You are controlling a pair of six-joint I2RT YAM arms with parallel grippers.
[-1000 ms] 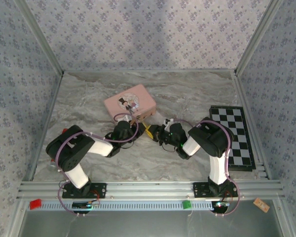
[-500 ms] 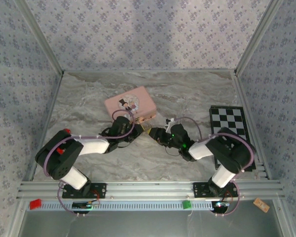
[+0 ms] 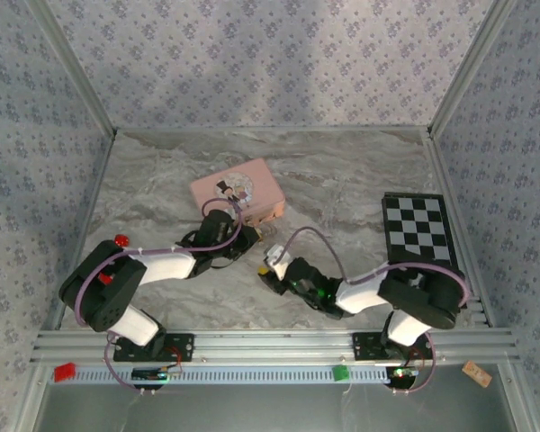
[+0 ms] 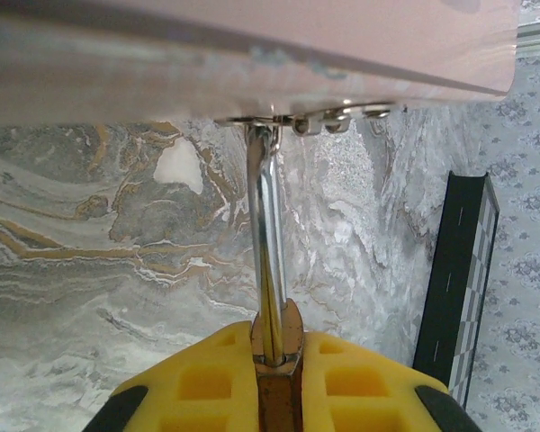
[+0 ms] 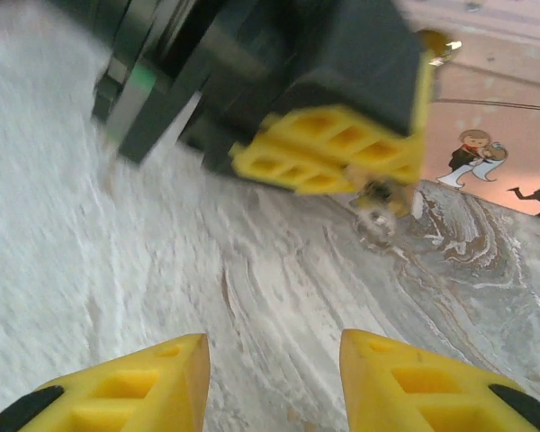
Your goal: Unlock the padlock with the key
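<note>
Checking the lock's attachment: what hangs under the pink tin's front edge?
A thin metal shackle hangs from the pink tin's clasp down to the brass padlock, gripped by the left end effector. Its body is mostly covered by the yellow fingers.

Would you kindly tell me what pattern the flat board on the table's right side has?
Black-and-white checks on the board, clearest in the top external view.
</note>
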